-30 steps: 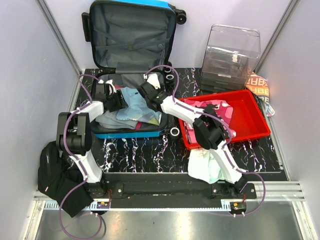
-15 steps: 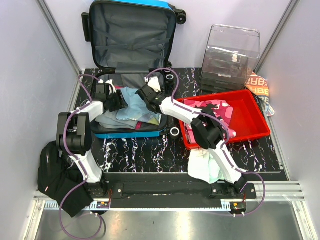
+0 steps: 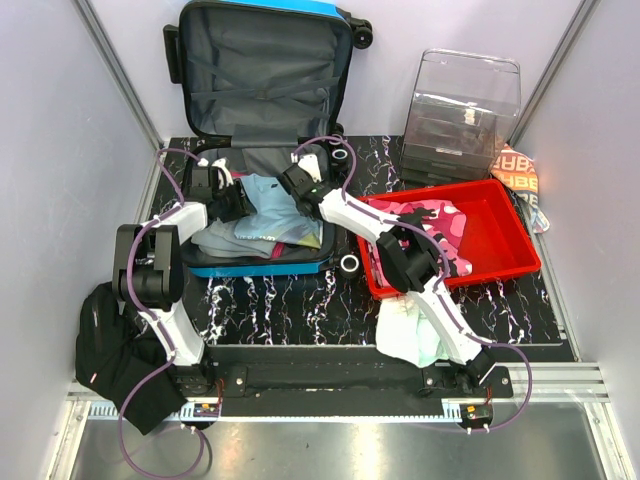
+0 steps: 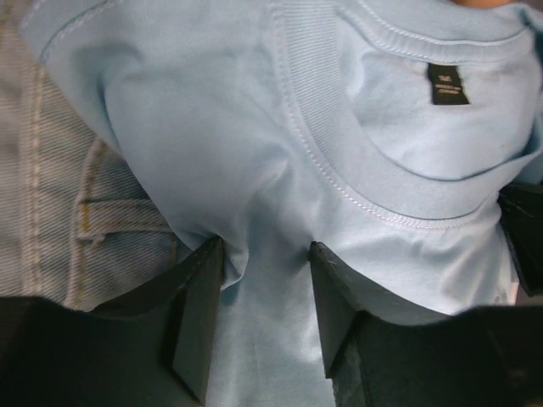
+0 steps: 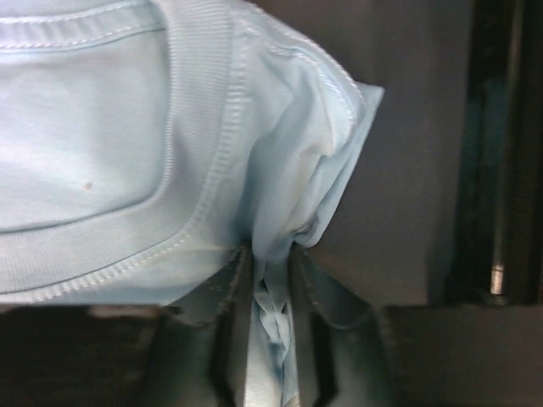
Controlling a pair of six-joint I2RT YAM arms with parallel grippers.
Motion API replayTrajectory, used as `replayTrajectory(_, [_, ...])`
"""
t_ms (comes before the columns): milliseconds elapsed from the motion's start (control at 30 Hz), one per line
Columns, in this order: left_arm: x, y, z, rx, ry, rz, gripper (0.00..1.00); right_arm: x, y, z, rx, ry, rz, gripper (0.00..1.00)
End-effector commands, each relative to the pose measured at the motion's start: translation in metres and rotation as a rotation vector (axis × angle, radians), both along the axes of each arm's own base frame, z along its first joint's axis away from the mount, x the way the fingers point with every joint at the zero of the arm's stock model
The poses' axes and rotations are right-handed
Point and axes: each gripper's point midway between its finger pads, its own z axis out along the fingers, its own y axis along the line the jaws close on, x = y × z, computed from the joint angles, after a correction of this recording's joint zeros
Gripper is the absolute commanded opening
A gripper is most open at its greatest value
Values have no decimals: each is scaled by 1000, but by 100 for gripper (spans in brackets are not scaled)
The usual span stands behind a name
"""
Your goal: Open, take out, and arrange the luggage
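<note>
left tool [image 4: 263,250] is closing on a gathered fold of the light blue cotton t-shirt [image 4: 212,102], just below its ribbed collar; right tool [image 5: 270,259] is pressed almost together on a bunched edge of the same shirt; the large bright blue hard-shell suitcase [image 3: 258,268] lies open on the black marbled worktop [image 3: 290,300], lid propped against the back wall, clothes heaped in the lower half; best play, i'd say: raise both tools together and evenly, so the shirt peels off the pale denim jeans [image 4: 51,212] without dragging them along; small black neck label [image 4: 447,83] carries white print, too small to read
</note>
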Motion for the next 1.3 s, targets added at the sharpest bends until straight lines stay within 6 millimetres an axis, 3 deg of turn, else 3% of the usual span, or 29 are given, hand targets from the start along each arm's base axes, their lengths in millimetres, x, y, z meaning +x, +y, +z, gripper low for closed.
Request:
replayTrajectory(0, [14,-18,23,-69,-93,-61,44,-7,12,-5,55,72,58,21])
replayTrajectory(67, [13,-20,22,-80,-90,-71,37,-6,15,-2,73,72,67,12])
replayTrajectory(100, [12,-21,23,-82,-91,-74,33,-7,18,0,85,74,81,2])
replayTrajectory(133, [13,-21,25,-84,-99,-76,27,-6,20,8,98,64,84,0])
replayTrajectory(333, [11,-22,41,-80,-133,-98,0,-3,27,58,144,-11,146,0])
replayTrajectory(567, [10,-22,65,-72,-181,-115,0,-9,28,124,221,-128,226,0])
replayTrajectory(600, [9,-21,71,-71,-192,-116,0,-11,27,141,239,-155,230,0])
replayTrajectory(700, [9,-21,79,-67,-205,-121,0,-14,25,162,266,-193,243,0])
replayTrajectory(833, [8,-22,96,-76,-240,-129,0,-17,21,174,270,-213,247,0])
replayTrajectory(1033, [4,-32,98,-111,-233,-154,0,-21,14,197,281,-246,249,0])
replayTrajectory(1167, [3,-45,104,-132,-240,-183,0,-26,1,201,276,-234,239,0])
replayTrajectory(1267, [2,-56,110,-149,-244,-204,0,-33,-15,217,293,-245,234,0])
